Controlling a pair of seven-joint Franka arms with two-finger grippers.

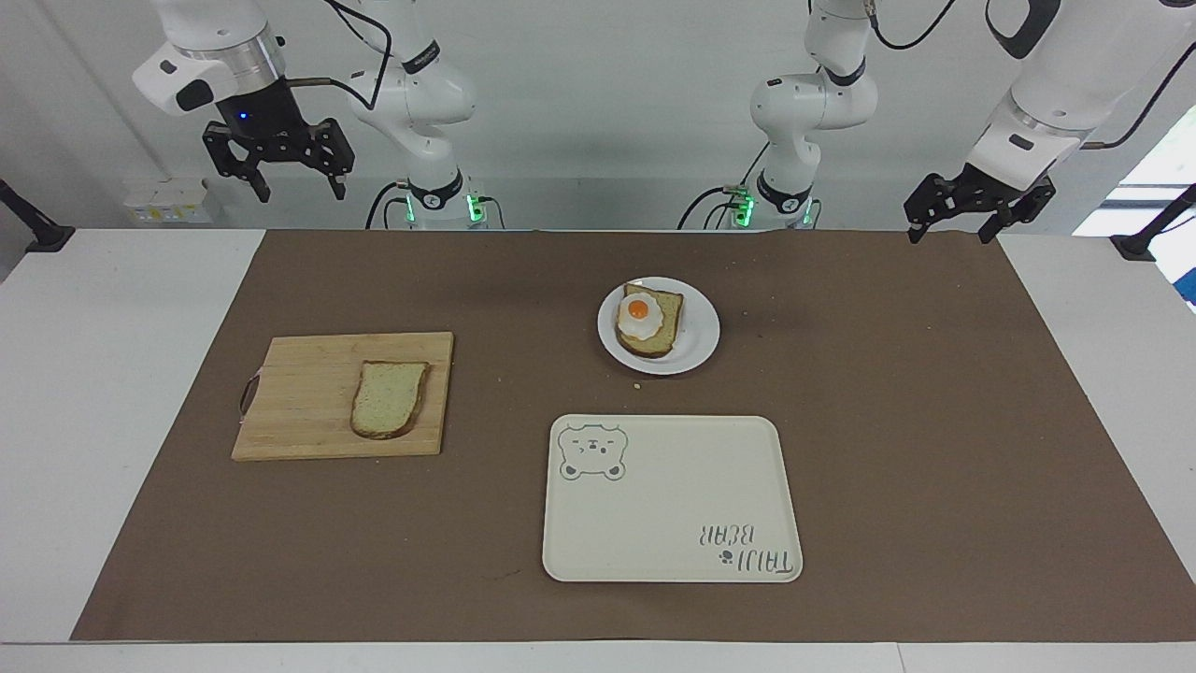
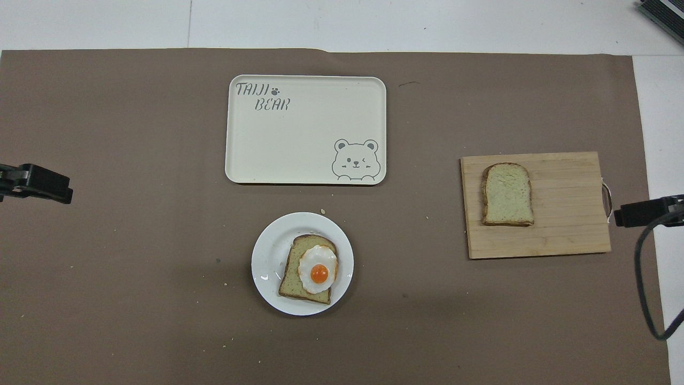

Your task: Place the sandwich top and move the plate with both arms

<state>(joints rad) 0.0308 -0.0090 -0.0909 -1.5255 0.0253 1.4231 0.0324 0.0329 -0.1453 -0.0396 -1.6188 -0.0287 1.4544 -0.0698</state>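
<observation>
The right hand hangs raised over the tabletop's edge beyond the handle end of the cutting board, fingers spread wide and holding nothing. On that board lies the bread slice, at the end toward the plate. It looks light, soft and easily crushed, so a gentle pinch across the crust edges seems best. The plate, nearer the robots than the tray, carries a slice with a fried egg; it seems stiff, smooth and slippery, best gripped at its rim. The left hand waits raised toward its own end, fingers apart and holding nothing. From overhead, both hands are mostly cut off.
</observation>
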